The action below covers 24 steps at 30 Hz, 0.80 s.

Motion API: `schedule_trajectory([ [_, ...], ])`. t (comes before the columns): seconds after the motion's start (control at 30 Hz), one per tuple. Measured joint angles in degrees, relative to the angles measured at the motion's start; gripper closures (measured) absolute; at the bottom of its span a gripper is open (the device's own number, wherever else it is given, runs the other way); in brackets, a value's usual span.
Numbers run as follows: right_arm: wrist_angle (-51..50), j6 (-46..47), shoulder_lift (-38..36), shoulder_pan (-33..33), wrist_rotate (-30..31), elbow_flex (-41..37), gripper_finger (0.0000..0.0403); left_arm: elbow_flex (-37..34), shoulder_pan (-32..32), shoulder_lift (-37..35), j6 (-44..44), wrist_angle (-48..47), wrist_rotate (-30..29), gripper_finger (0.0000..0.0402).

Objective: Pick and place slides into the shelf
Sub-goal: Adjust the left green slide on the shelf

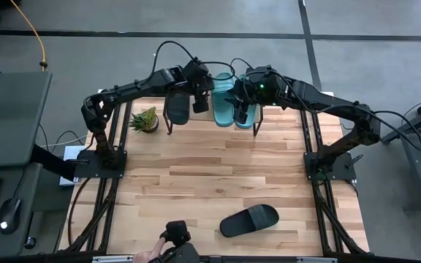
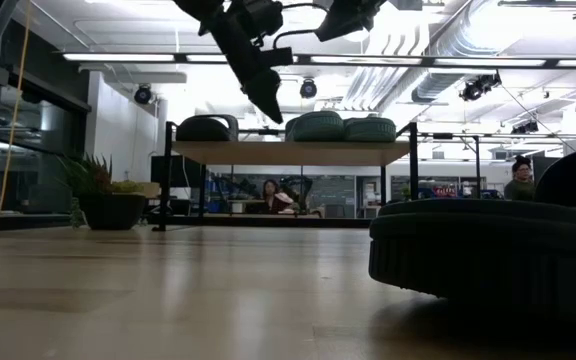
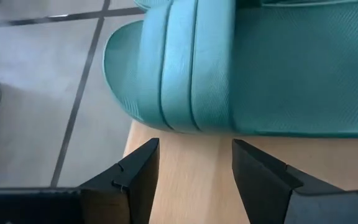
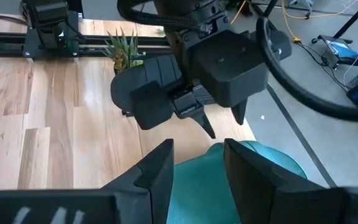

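Shelf [image 1: 212,124] sits at the table's [image 1: 196,175] far edge, plank nearly flush with it, floor right beyond; most of the tabletop in front is bare wood, lots of room. On the shelf: one black slide [image 1: 177,107] at its left end, two teal slides [image 1: 229,102] side by side toward the middle-right, touching each other. Second black slide [image 1: 249,220] lies alone near the table's near edge, well apart from both arms. Small plant [image 1: 145,119] stands just left of the shelf. Left gripper [image 1: 200,102] hangs over the shelf between black slide and teal pair, fingers [image 3: 135,180] apart, grasping nothing; its wrist view shows bare plank between them and a teal slide's toe just ahead. Right gripper [image 1: 241,113] is over the teal pair, pointing more sideways than down, fingers [image 4: 157,171] parted with teal rubber between them; can't tell if it grips or just hovers. Both arms reach in from the side mounts, elbows bent, wrists close together above the shelf. A hand [image 1: 146,256] shows at the near edge beside a dark device [image 1: 175,235].
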Motion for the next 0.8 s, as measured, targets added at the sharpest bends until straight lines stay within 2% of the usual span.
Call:
schedule_trajectory([
  [0.3,0.0,0.0,0.0,0.1,0.0,0.0,0.0272,0.0,0.2,0.4,-0.7,-1.1,-1.1,0.0218],
  [0.43,0.0,0.0,0.0,0.1,0.0,0.0,0.0272,0.0,0.1,0.4,-1.3,0.2,0.8,0.0218],
  [0.8,0.0,0.0,0.0,0.1,0.0,0.0,0.0272,0.0,-1.1,0.4,-2.0,1.6,1.4,0.0218],
])
